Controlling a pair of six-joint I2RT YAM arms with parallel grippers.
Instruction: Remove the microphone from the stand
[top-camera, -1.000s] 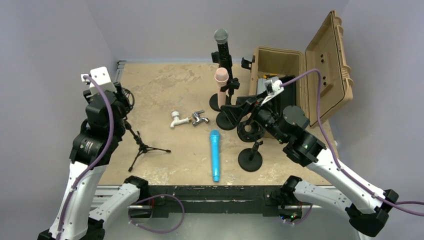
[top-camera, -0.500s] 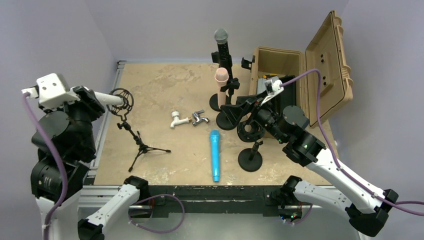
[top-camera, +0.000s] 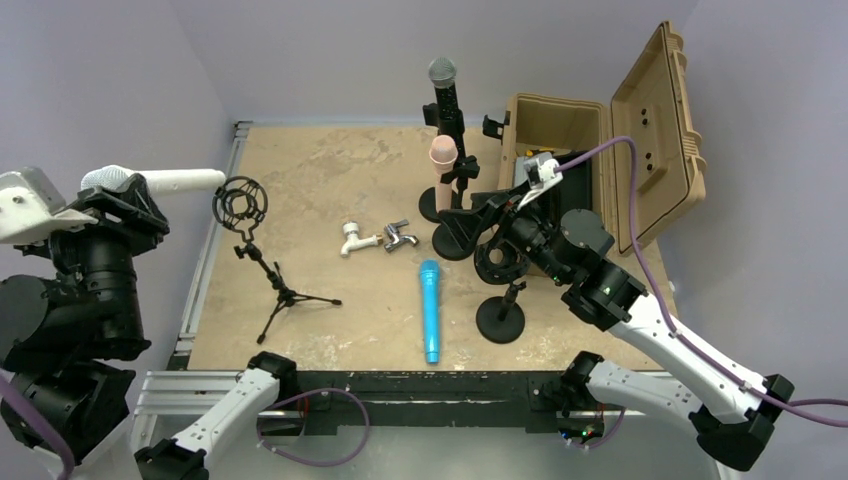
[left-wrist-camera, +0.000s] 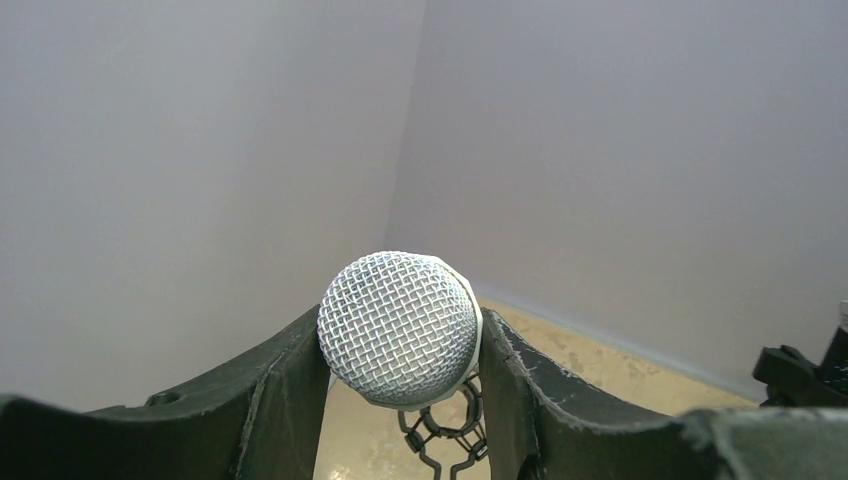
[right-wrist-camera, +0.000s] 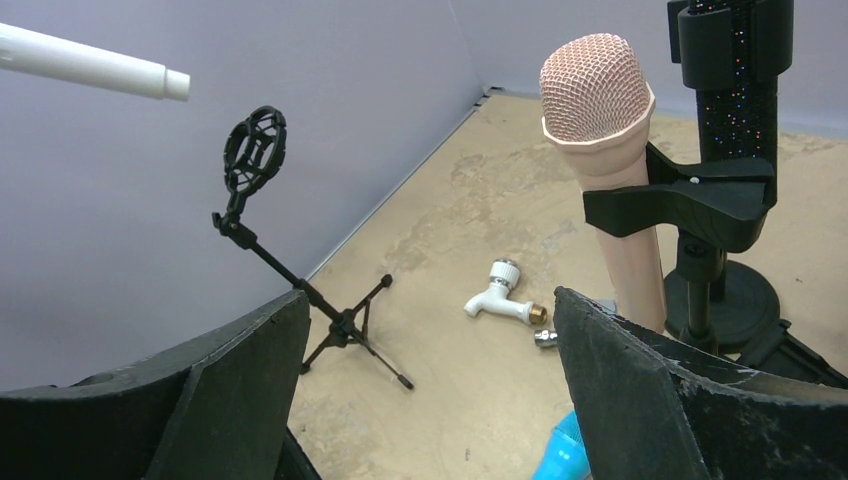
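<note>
Now: white microphone (top-camera: 165, 181) horizontal, clear of shock-mount ring (top-camera: 240, 203) on tripod stand (top-camera: 275, 290), tail end near ring, not touching. Left gripper (top-camera: 118, 195) clamped on collar just below mesh head (left-wrist-camera: 398, 328); right gripper (right-wrist-camera: 430, 390) spread wide, empty. Mic likely light, rigid; smooth barrel slippery, mesh dentable, so collar is safer hold. Left wall close; open room over table (top-camera: 320, 170) beyond stand.

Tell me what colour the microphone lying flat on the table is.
The lying microphone is bright blue, best seen in the top external view.
</note>
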